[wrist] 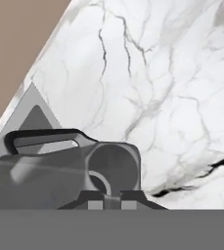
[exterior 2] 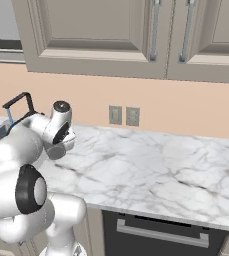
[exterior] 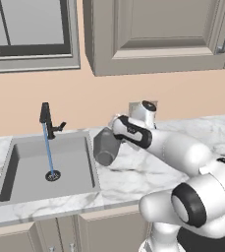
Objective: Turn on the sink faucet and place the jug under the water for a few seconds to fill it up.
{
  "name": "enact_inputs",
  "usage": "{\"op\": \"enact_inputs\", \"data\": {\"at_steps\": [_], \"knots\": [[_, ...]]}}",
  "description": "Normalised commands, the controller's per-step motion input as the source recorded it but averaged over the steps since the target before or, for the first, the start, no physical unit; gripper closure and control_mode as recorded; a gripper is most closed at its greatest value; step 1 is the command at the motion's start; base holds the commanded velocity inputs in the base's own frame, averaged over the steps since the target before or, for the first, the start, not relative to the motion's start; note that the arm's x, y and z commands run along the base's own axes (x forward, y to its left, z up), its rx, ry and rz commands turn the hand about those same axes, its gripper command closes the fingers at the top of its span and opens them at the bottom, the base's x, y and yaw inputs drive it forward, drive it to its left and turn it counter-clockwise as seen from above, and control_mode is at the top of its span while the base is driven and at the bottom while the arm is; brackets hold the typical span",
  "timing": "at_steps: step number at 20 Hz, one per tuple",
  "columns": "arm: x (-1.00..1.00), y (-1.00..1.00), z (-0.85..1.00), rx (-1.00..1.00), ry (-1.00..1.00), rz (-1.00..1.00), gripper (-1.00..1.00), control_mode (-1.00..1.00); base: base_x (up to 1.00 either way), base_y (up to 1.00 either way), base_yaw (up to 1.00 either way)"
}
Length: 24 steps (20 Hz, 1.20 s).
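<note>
Running water, jug beside sink

Sink set into the marble counter, at the left of the left base view. Sink faucet upright behind the basin's rear rim; water dropping from its head to the drain in the basin floor. Jug over the counter just right of the sink's right rim, at the arm's end. Wall outlets on the backsplash behind the counter. Cabinets above; window above the sink.
</note>
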Motion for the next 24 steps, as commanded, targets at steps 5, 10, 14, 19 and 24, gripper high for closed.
{"op": "enact_inputs", "data": {"at_steps": [5, 10, 14, 19, 24], "knots": [[0.2, 0.64, 0.15, 0.0, 0.0, -0.08, 1.0, -1.0, 0.0, 0.0, 0.0], [0.34, 0.86, 0.11, 0.01, 0.0, -0.06, 1.0, -1.0, 0.0, 0.0, 0.0], [0.34, 0.96, 0.05, 0.03, 0.0, -0.01, 1.0, -1.0, 0.0, 0.0, 0.0], [0.31, 0.92, 0.02, 0.03, 0.0, -0.01, 1.0, -1.0, 0.0, 0.0, 0.0], [0.25, 0.8, 0.0, 0.0, 0.01, 0.0, 1.0, -1.0, 0.0, 0.0, 0.0]]}}
